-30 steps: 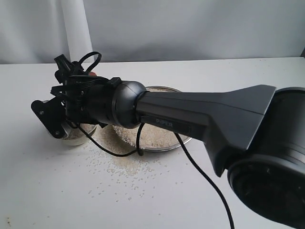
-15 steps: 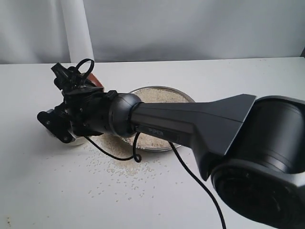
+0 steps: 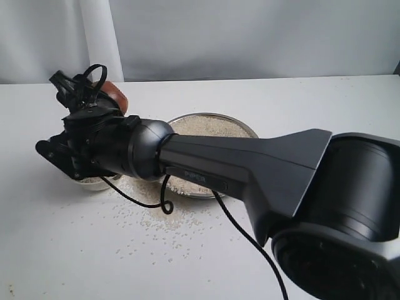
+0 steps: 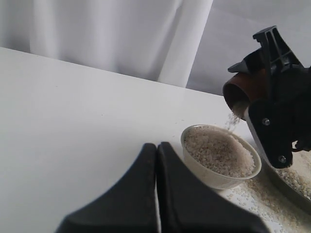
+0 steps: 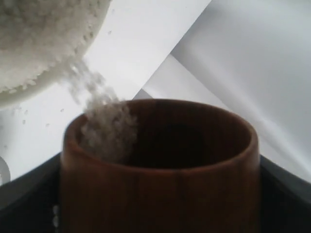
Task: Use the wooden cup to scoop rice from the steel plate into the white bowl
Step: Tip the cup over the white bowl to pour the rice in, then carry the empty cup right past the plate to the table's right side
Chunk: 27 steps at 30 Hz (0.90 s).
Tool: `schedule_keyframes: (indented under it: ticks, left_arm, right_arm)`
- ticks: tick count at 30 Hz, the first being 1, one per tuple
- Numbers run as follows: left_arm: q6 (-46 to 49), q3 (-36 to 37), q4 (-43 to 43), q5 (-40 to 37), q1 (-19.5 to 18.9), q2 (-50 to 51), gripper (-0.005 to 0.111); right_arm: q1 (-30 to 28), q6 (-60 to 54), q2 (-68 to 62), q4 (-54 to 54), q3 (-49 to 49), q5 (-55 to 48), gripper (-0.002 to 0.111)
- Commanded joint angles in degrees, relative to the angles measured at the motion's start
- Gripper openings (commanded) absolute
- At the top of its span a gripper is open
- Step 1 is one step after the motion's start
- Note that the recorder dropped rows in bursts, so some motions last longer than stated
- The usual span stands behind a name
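Between the clenched fingers of the right gripper [image 4: 267, 92], the wooden cup [image 4: 241, 90] was held tipped over, its mouth angled down and out past the jaw tips. A thin stream of rice [image 4: 232, 121] fell from the cup's lip into the white bowl [image 4: 200, 169], which sat directly under the cup's mouth and just below those jaws, apart from them. The bowl was filled nearly to its rim with grains. In the right wrist view the cup's reddish-brown rim filled the space between the two dark jaws, and grains slid over its edge toward the heaped bowl beyond. The left gripper [image 4: 156, 148] was raised above the table with its jaws pressed flat together, grasping nothing. The bowl stood just ahead of their tips and a little to one side, not touching them. The steel plate [image 3: 245, 129] lay back from the right jaws, on the wrist side, partly hidden under the arm, with a bed of rice spread across it. On the white table [image 3: 325, 100] below the right wrist, loose grains [image 3: 164, 220] were scattered near the plate's edge, and a black cable [image 3: 164, 203] hung from the arm in a loop over them. In the exterior view the bowl showed only as a pale sliver under the wrist, so it could not be told there whether the gripper's housing touched its rim, though it seemed clear of it.
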<state>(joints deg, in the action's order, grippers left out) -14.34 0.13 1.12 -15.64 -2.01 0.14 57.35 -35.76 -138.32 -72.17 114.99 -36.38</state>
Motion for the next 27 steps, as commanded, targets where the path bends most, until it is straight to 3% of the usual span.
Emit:
schedule_keyframes:
  ticks: [1,8,18,24,27]
  left_arm:
    - [-0.22,-0.13,-0.09,0.35,0.27,-0.14,0.0]
    - [-0.22,-0.13,-0.09,0.35,0.27,-0.14,0.0]
    - [-0.22,-0.13,-0.09,0.35,0.27,-0.14,0.0]
    - [-0.22,-0.13,-0.09,0.35,0.27,-0.14,0.0]
    - [-0.22,-0.13,-0.09,0.35,0.27,-0.14,0.0]
  right_arm:
    - [0.56,-4.81,0.78,-0.09,0.47,-2.85,0.0]
    - [0.71,-8.77,0.78,0.01,0.47,-9.32,0.0]
    - [1.28,-8.09,2.53,0.96,0.47,-8.87,0.0]
    - [1.28,-3.2,3.08,2.3,0.47,-9.49,0.0]
    - [1.06,7.49,5.35,6.06,0.47,-9.48,0.0]
